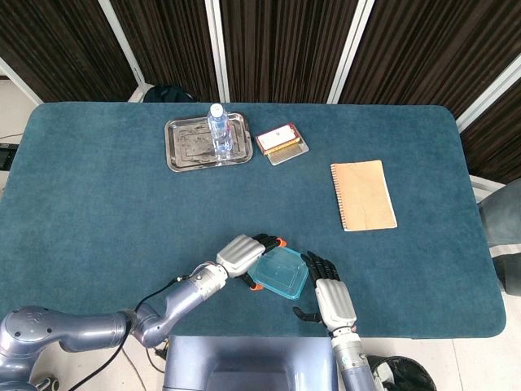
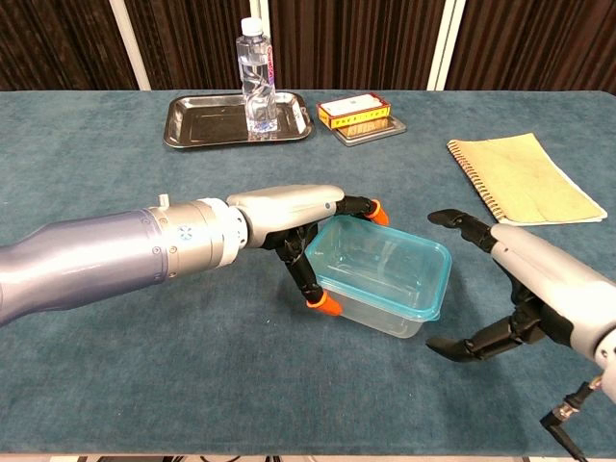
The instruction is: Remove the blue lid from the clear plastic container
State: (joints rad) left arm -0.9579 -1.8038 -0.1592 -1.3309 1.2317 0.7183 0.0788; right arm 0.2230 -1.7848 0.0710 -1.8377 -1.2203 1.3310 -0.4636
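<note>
Blue lid [image 2: 383, 263] sits sealed on the clear plastic container [image 2: 371, 308] at the tabletop's [image 2: 115, 192] near edge, my left hand [image 2: 289, 217] clamping its left side to brace it, while my right hand [image 2: 525, 289] hangs just beside, fingers [image 2: 462, 345] spread and empty, positioned to peel.

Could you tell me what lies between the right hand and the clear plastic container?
Nothing: in the chest view only bare blue tablecloth shows in the small gap between the open right hand and the clear plastic container, whose blue lid is on.
</note>
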